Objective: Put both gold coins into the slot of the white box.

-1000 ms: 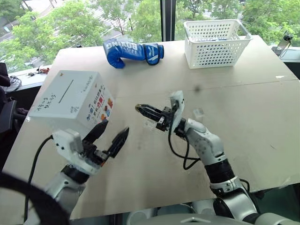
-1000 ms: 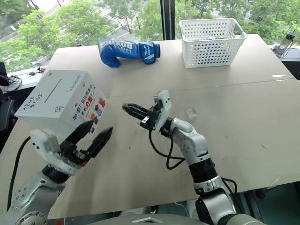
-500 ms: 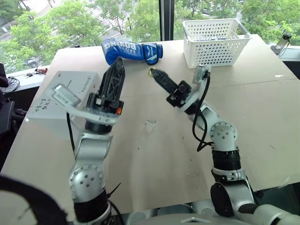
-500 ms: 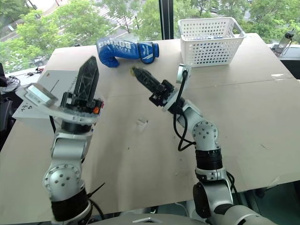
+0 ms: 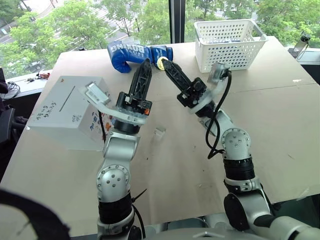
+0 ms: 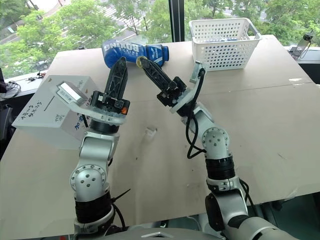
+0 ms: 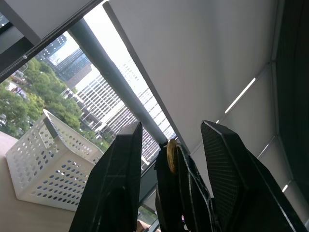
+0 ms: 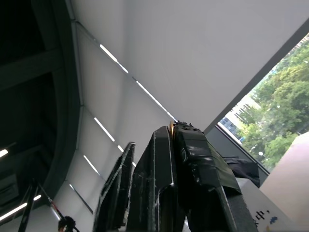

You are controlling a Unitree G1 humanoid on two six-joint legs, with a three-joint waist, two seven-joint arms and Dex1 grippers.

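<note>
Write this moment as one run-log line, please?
right hand: shut on gold coin, raised | left hand: fingers apart around right hand's tip | white box: on table

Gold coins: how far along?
Done: one gold coin lifted, pinched at the right gripper's fingertips. In hand: the left gripper's fingers stand open either side of it, likely a handover. Left: carry it to the slot of the white box; the second coin I can't spot.

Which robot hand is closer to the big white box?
Left. The left gripper is raised just beside the white box, on its right. The right gripper, pinching a gold coin, is farther off, past the left one.
</note>
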